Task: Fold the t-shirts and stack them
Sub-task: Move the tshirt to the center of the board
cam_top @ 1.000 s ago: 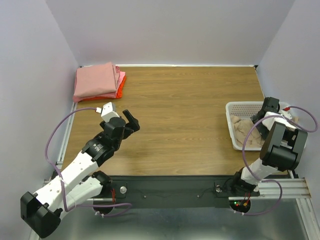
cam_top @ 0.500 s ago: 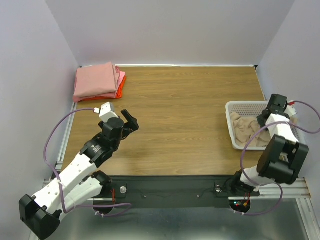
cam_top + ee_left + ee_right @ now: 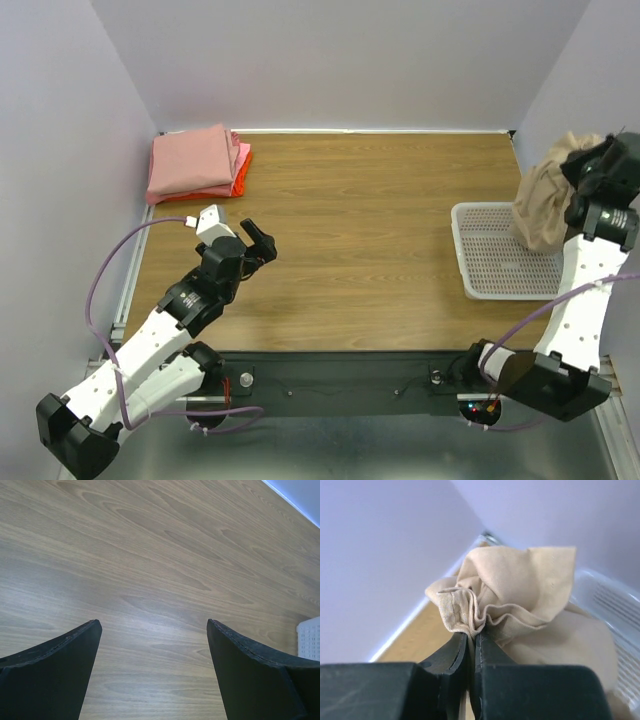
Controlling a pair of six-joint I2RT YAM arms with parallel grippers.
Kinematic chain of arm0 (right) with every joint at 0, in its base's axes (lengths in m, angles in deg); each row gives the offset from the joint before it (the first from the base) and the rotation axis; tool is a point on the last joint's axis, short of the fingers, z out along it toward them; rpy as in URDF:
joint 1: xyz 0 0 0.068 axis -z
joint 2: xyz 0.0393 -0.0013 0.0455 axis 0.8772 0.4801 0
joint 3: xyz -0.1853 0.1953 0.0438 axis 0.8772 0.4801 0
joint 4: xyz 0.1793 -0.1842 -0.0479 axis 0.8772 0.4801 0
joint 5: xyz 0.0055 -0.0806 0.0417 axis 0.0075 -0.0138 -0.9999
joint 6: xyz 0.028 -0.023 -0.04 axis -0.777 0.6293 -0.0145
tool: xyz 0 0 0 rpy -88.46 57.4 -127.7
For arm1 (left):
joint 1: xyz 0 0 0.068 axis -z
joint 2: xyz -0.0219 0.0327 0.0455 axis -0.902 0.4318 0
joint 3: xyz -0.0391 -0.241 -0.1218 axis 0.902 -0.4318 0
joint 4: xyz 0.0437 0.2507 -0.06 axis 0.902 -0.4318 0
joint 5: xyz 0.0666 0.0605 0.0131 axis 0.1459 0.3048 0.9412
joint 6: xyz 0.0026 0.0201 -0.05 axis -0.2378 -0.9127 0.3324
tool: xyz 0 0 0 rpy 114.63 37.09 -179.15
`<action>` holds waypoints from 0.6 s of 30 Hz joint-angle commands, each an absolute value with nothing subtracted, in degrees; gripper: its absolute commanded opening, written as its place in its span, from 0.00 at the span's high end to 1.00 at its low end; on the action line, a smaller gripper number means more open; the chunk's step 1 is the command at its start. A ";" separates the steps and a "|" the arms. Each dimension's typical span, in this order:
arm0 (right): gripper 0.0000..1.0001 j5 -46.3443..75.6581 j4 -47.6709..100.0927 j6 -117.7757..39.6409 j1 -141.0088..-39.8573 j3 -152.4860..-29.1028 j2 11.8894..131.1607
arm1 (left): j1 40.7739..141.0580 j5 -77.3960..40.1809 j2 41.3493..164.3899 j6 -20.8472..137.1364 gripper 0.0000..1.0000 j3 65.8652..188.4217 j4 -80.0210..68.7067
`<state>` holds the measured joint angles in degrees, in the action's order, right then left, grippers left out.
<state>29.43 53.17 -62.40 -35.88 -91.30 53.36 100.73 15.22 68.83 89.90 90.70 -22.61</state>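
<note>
While the right fingers (image 3: 462,655) pinched a bunched fold of the tan t-shirt (image 3: 545,205), the cloth hung free above the white basket (image 3: 480,270) at about 3 o'clock, probably raised so high to clear the rim. The left fingers (image 3: 258,240) stood wide and empty over the bench (image 3: 380,200) near 8 o'clock, perhaps ready to help spread it. The folded t-shirts (image 3: 195,162) lay stacked at 10 o'clock, in the far corner, away from the working space.
</note>
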 commanded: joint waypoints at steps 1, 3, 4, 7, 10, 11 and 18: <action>1.00 8.66 51.72 -60.38 -36.08 -103.03 58.02 | 100.89 15.50 67.54 89.63 0.02 91.01 -20.24; 1.00 2.02 51.63 -60.90 -36.78 -109.18 61.62 | 100.89 15.23 67.37 89.63 0.02 90.83 -20.06; 1.00 -0.70 51.63 -60.47 -39.31 -111.03 62.68 | 100.89 15.23 67.28 89.72 0.02 90.75 -19.98; 1.00 -2.74 51.81 -56.88 -49.21 -117.36 66.81 | 100.89 15.32 66.75 90.16 0.02 90.75 -20.24; 1.00 -5.64 53.29 -53.71 -61.01 -123.25 71.99 | 100.89 15.76 66.31 90.95 0.02 90.83 -21.20; 1.00 -6.43 54.17 -53.18 -65.39 -126.40 75.31 | 100.89 16.02 65.88 91.73 0.01 91.01 -21.90; 0.99 -18.92 55.76 -49.49 -71.68 -130.40 81.68 | 100.89 16.19 64.47 95.33 0.02 91.97 -24.72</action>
